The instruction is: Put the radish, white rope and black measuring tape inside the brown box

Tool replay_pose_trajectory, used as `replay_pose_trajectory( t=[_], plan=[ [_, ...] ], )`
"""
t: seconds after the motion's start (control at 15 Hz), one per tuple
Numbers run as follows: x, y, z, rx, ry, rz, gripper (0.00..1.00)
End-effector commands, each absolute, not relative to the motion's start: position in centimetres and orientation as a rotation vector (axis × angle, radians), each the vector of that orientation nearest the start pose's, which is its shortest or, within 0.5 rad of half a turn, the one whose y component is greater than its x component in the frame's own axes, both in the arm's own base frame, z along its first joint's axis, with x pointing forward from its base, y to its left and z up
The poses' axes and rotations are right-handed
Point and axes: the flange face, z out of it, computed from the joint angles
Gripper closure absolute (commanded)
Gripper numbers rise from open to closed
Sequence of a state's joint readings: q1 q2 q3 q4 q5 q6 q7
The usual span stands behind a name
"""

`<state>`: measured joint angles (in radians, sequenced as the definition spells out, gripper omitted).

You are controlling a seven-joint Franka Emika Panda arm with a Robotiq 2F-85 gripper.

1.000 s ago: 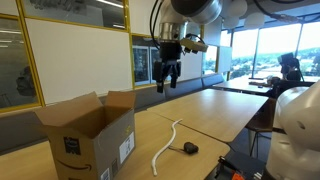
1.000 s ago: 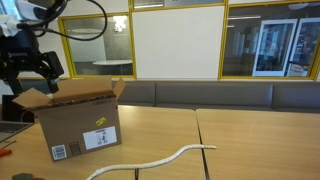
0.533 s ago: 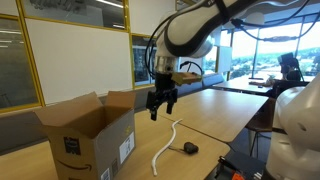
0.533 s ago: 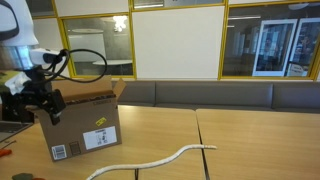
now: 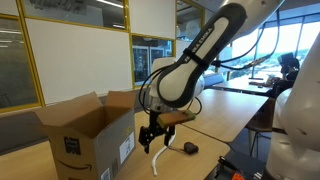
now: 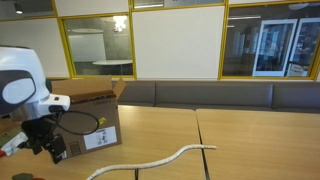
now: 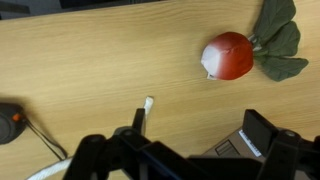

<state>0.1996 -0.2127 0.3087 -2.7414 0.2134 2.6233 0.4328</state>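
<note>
Pincer [image 7: 195, 145] open, empty; best centre it over the radish [image 7: 229, 56] bulb, clear of the white rope [image 7: 146, 104], before closing.

From where I stand I count four loose things on the table [image 6: 255, 140]: one brown box [image 6: 85, 125], one white rope [image 6: 150, 161], one black measuring tape [image 5: 189, 148] and one radish [image 7: 228, 56]. Besides those, there is one robot arm [image 5: 205, 55] with one gripper [image 5: 149, 146].
</note>
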Motion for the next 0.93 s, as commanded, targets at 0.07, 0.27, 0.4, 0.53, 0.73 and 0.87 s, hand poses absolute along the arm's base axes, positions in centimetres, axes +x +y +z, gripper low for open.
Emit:
replay_pose_trajectory(
  t=[0.07,0.27,0.4,0.53,0.73,0.87],
  plan=[
    [37.0,20.1,23.0,-2.991,0.512,0.028,0.0],
    [37.7,21.4,19.8,-2.949,0.736,0.111,0.0],
    [37.9,23.1,18.2,-2.928,0.819,0.152,0.0],
    [38.2,25.1,17.0,-2.901,0.898,0.191,0.0],
    [38.2,27.4,15.6,-2.875,0.973,0.252,0.0],
    [38.4,28.4,15.2,-2.852,1.018,0.274,0.0]
  ],
)
